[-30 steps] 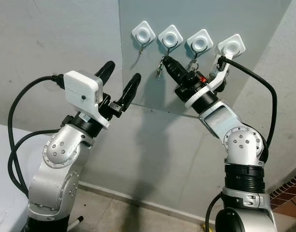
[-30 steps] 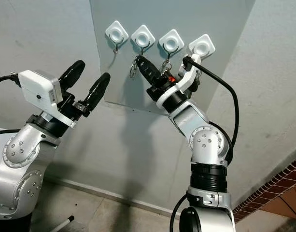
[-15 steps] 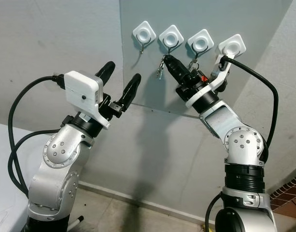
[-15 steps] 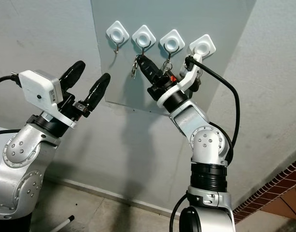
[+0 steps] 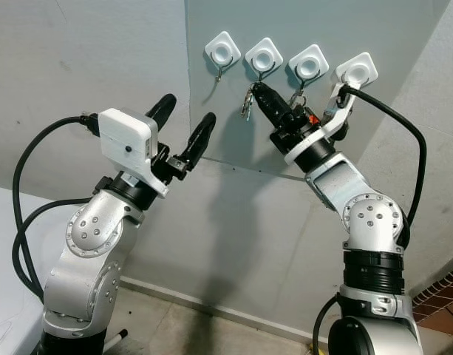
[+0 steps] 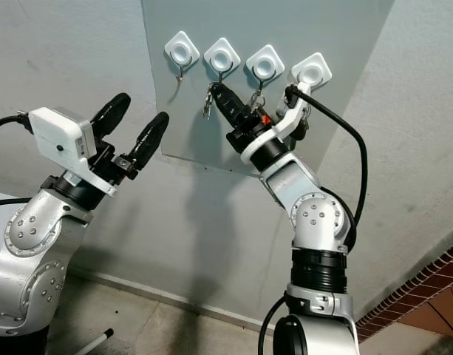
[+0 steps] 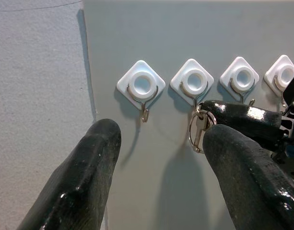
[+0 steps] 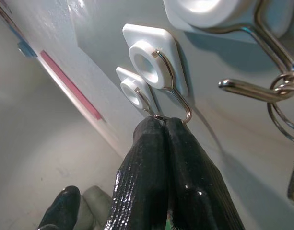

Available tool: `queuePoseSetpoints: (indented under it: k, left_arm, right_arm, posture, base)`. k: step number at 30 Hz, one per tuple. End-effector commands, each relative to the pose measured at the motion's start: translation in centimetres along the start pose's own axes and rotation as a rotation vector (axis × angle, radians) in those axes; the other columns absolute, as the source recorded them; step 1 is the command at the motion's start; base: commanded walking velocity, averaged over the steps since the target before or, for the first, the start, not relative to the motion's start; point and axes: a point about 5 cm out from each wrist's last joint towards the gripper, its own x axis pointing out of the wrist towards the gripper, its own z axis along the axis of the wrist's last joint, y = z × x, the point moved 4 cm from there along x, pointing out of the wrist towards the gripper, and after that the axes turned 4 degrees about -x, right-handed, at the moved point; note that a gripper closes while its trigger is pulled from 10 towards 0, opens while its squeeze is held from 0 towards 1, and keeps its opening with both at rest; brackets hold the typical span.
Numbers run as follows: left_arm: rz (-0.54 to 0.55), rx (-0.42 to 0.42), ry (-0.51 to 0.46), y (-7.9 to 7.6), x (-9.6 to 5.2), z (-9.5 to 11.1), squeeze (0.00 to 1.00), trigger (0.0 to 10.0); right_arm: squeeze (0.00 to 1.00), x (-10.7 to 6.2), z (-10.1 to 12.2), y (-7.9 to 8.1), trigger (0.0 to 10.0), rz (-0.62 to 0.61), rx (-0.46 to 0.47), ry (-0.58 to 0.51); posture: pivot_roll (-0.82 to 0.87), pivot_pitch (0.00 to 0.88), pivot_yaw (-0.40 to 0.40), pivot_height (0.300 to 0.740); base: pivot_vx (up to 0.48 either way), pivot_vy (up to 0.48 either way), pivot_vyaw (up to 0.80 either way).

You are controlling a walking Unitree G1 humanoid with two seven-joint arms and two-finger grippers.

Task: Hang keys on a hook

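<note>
Several white hooks sit in a row on a grey wall panel point(image 5: 233, 140). My right gripper point(image 5: 257, 89) is raised to the second hook from the left point(image 5: 264, 54) and is shut on a key ring. The keys point(image 5: 246, 103) dangle just under that hook. In the right wrist view the shut fingertips point(image 8: 156, 132) press the ring against the hook's wire tip point(image 8: 185, 115); whether the ring is over the wire I cannot tell. My left gripper point(image 5: 188, 111) is held up open, left of the panel, pointing at the hooks. The left wrist view shows the keys point(image 7: 197, 129) beside the right finger point(image 7: 242, 117).
Another bunch of keys point(image 5: 295, 96) hangs on the third hook point(image 5: 309, 63). The leftmost hook point(image 5: 222, 50) is bare. A black cable point(image 5: 407, 140) loops from the right wrist past the fourth hook point(image 5: 355, 71). Red brick flooring point(image 5: 444, 303) lies at lower right.
The right gripper has stayed in place by the second hook. The hook panel has shifted a little. The left arm has stayed put.
</note>
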Motion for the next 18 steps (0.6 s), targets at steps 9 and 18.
queuePoseSetpoints:
  k: [9,18]
  left_arm:
    - [-0.002,0.007,-0.029,-0.14,0.27,0.79,0.00,10.0]
    - [-0.006,0.006,-0.035,-0.18,0.36,0.97,0.00,10.0]
  right_arm:
    - [0.00,0.50,3.51,0.96,10.0,0.029,0.001,-0.147]
    - [0.00,0.30,3.82,0.60,10.0,0.016,0.024,-0.175]
  posture:
    - [-0.04,0.000,-0.055,0.732]
    - [-0.04,0.000,-0.054,0.732]
  base:
    - [0.000,0.000,0.00]
    - [0.000,0.000,0.00]
